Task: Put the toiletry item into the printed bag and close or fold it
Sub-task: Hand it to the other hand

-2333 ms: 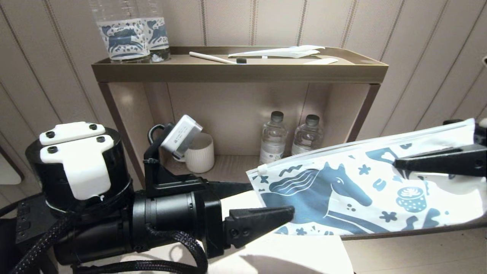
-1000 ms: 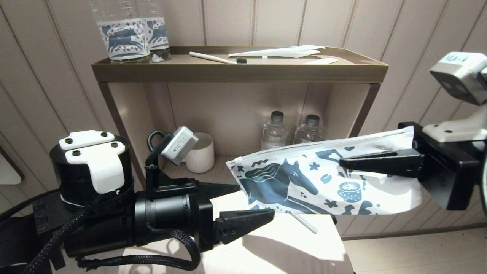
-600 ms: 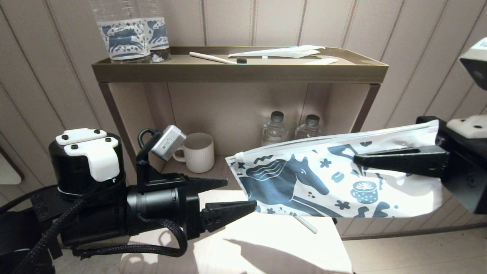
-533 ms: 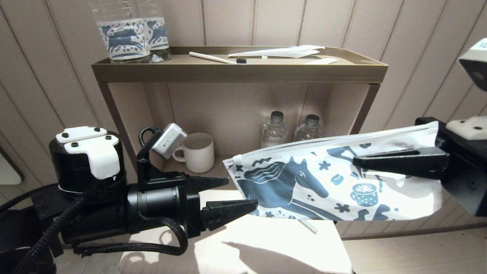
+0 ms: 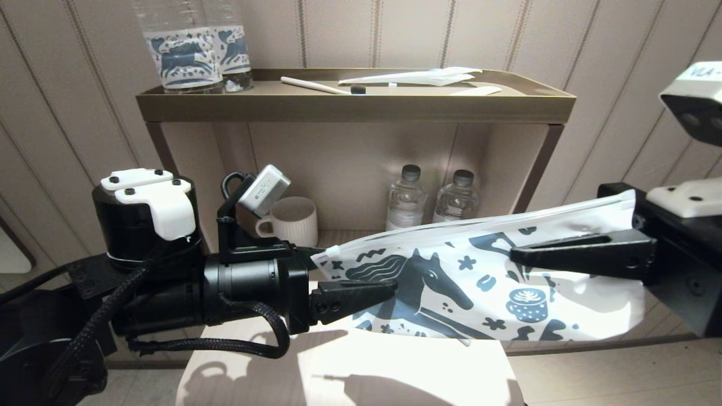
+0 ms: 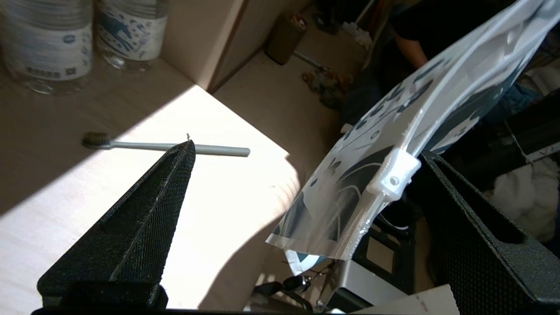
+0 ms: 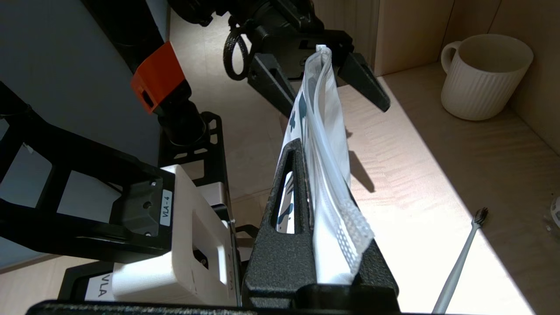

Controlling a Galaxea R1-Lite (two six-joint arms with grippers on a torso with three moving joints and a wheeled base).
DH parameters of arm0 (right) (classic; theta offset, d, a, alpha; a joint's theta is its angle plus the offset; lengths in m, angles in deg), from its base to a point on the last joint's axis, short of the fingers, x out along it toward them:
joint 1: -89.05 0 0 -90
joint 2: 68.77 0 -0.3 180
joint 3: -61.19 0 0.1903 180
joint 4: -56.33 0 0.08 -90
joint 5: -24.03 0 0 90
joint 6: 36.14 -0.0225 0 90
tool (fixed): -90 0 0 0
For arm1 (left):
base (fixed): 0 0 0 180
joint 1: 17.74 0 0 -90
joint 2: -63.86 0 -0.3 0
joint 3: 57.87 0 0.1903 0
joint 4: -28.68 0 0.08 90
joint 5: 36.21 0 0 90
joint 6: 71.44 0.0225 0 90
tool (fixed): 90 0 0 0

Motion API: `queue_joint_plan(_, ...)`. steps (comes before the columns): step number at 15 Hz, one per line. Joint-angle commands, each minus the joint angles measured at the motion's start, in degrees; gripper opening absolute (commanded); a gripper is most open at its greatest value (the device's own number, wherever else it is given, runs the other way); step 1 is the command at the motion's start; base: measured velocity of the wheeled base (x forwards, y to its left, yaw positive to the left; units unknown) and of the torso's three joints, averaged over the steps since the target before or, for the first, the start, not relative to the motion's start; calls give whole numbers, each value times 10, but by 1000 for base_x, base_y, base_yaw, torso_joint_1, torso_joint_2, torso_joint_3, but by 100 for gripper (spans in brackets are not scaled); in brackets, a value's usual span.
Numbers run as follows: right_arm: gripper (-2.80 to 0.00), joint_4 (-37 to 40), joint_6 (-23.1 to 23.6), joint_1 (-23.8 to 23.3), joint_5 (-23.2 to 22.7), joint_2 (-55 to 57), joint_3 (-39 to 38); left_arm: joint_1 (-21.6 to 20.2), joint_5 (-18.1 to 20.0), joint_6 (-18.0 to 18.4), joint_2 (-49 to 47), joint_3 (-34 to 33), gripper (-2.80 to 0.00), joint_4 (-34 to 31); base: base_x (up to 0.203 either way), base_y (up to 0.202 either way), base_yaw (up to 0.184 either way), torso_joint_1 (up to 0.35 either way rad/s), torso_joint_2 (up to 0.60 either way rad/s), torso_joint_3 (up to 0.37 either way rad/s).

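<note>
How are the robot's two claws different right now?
The right gripper is shut on the printed bag, pinching one end. The left gripper is open, its fingers spread on either side of the bag's other end, by the white zip slider, not squeezing it. The right one reaches in from the right, the left one from the left, so their tips point toward each other. Both have black, pointed, textured fingers.

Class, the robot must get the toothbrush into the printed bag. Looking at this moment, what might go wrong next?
1. The left gripper is open astride the printed bag's slider end; closing off-target could crumple the bag instead of opening it.
2. The right gripper pinches the other end shut, so both are occupied while the toothbrush lies on the shelf.
</note>
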Motion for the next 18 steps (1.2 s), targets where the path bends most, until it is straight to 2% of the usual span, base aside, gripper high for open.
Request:
queue_joint_plan(1,-280,0,0,-1,-3,6,0,3,8,-1,5,-8,0,2,0,0,0,0,0,0)
queue_joint_plan(5,-280,0,1,0,-6,7,-1,6,11,-1,10,-9,0,2,0,0,0,0,0,0)
queue_joint_plan(8,-280,0,0,2,-10,12,-2,6,36,-1,14,-4,0,2,0,0,0,0,0,0)
queue_joint_plan(16,-280,0,1,8,-10,19,3,11,38,-1,13,-1,0,2,0,0,0,0,0,0)
queue_joint_plan(17,-280,0,1,7,-10,19,4,12,37,-1,14,-4,-280,2,0,0,0,0,0,0)
queue_joint_plan(18,-280,-1,0,7,-10,19,5,14,36,-1,15,-6,-280,2,0,0,0,0,0,0)
